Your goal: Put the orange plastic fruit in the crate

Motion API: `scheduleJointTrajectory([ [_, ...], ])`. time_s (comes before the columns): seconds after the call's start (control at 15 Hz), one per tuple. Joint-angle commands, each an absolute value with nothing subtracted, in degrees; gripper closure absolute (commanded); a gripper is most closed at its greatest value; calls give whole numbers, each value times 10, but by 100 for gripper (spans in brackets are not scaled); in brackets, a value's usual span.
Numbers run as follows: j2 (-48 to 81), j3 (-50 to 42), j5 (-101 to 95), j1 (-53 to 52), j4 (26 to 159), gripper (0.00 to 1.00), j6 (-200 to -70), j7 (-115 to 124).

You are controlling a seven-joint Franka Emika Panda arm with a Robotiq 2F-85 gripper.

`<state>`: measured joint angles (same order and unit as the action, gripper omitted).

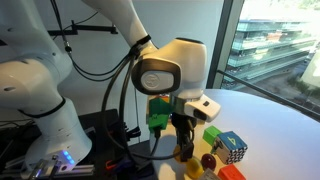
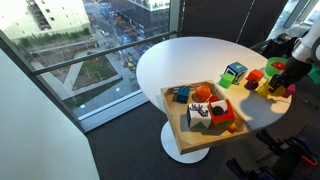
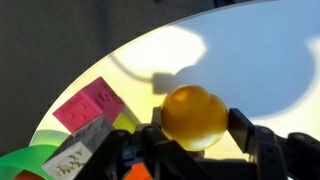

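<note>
In an exterior view you sit low, close beside the arm (image 1: 165,70), facing the end effector (image 1: 183,150) and window (image 1: 270,45). In an exterior view you're high and far, looking down on the whole tabletop (image 2: 190,60) and crate (image 2: 172,112). Both share the coloured cubes (image 1: 225,145) (image 2: 235,73). Wrist view: very near, orange plastic fruit (image 3: 195,115) centre-frame between the fingers (image 3: 245,130).

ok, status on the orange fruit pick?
Status: gripper shut on the orange plastic fruit, raised above the table. The crate sits apart, toys already inside. A pink cube below, off the fruit.
</note>
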<state>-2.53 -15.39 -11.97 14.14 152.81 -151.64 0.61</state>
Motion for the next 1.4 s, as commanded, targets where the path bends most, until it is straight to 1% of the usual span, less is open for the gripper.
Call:
scheduleJointTrajectory([
  [0.0, -58, -129, -102, 129, 1514, 58, -1469, 28],
  [0.73, -50, -50, -114, 82, 1449, 58, -1435, 156],
  [1.33, -32, -8, -105, 40, 1422, 58, -1404, 212],
])
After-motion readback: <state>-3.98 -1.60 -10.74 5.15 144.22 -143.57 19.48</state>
